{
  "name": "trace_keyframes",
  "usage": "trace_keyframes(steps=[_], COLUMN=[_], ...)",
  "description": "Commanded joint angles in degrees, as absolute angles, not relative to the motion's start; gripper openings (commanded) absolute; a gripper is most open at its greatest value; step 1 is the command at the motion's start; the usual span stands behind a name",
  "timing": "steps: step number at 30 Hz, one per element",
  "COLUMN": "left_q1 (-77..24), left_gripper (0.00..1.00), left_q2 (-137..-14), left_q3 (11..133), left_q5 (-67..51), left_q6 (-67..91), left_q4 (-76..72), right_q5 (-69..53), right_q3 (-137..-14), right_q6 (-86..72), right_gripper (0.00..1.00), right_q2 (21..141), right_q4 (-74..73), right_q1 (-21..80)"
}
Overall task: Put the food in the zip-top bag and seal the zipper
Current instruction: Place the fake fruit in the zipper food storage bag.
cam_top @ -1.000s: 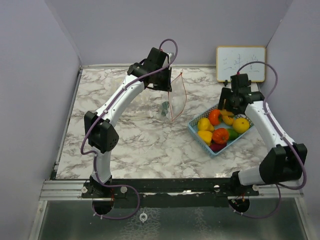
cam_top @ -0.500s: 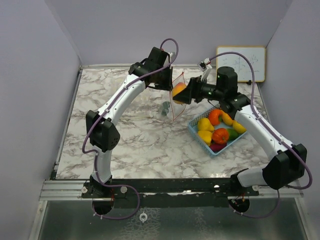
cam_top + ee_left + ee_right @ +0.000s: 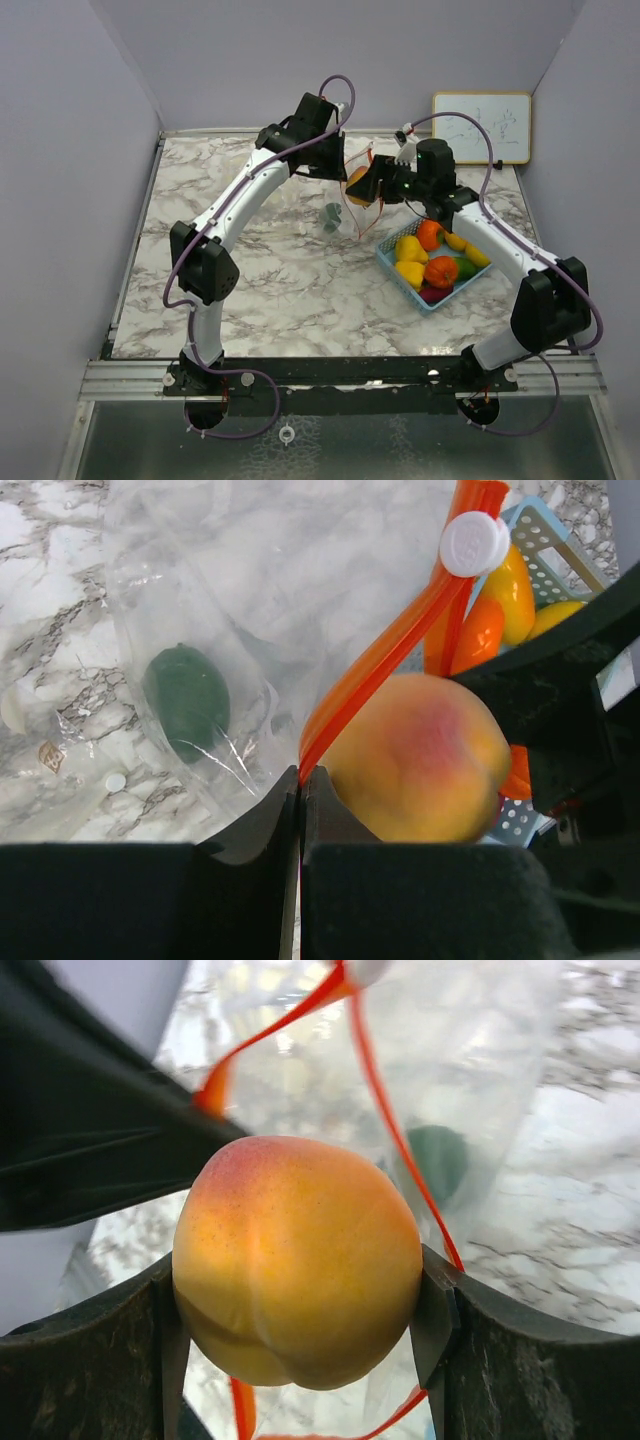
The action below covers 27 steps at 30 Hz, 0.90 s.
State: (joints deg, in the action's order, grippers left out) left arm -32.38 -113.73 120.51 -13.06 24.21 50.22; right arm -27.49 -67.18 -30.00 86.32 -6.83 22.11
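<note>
My left gripper (image 3: pixel 334 172) is shut on the rim of the clear zip-top bag (image 3: pixel 352 205) and holds it up above the table; its orange zipper strip (image 3: pixel 385 655) and white slider (image 3: pixel 474 543) show in the left wrist view. A dark green toy (image 3: pixel 188 700) lies inside the bag. My right gripper (image 3: pixel 366 185) is shut on a yellow-orange peach (image 3: pixel 297 1258) right at the bag's open mouth (image 3: pixel 385 1110). The peach also shows beside the left fingers (image 3: pixel 418 758). More toy fruit (image 3: pixel 441 270) lies in the light blue basket (image 3: pixel 400 279).
A small whiteboard (image 3: pixel 481 128) leans against the back wall at the right. The basket sits on the marble table at the right, just below the right arm.
My right gripper lifted the peach from the basket and carried it left to the mouth of the bag. The left gripper has held the bag in place.
</note>
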Motion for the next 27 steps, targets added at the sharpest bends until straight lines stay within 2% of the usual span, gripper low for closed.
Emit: trace_keyframes(steps=[1,4,5,6,8,15,21,24,27], left_q1=[-32.8,-32.8,-32.8,-32.8,-32.8,-32.7,-32.6,-32.6,-32.5], left_gripper=[0.00,0.00,0.00,0.00,0.00,0.00,0.00,0.00,0.00], left_q2=[-110.3,-110.3,-110.4,-110.4,-110.6,-111.6,-112.6,-113.0,-113.1], left_q3=[121.2,121.6,121.8,121.8,121.8,121.1,121.3,121.4,121.3], left_q5=[-16.0,-16.6,-17.0,-17.3,-17.8,-17.4,-16.9,-17.3,-18.2], left_q6=[25.5,25.9,26.1,26.3,26.6,26.4,25.9,26.0,26.3], left_q4=[49.5,49.2,49.1,48.9,48.5,48.3,48.3,47.8,47.0], right_q5=[-15.7,-15.1,-15.0,-15.0,-15.2,-9.9,6.3,14.5,13.6], right_q3=[-72.1,-73.7,-73.8,-73.9,-74.2,-77.8,-79.5,-75.2,-69.2], right_q6=[-26.0,-25.3,-25.4,-25.3,-24.7,-21.9,-24.7,-27.3,-28.3], right_gripper=[0.52,0.59,0.65,0.73,0.98,0.99,1.00,0.99,0.99], right_q2=[88.9,90.2,90.3,90.2,89.7,83.4,75.3,74.2,73.2], right_q4=[-13.4,-15.6,-15.9,-15.9,-16.3,-25.3,-45.1,-56.6,-60.4], right_q1=[21.9,21.9,22.0,22.0,22.0,22.0,21.8,20.4,16.9])
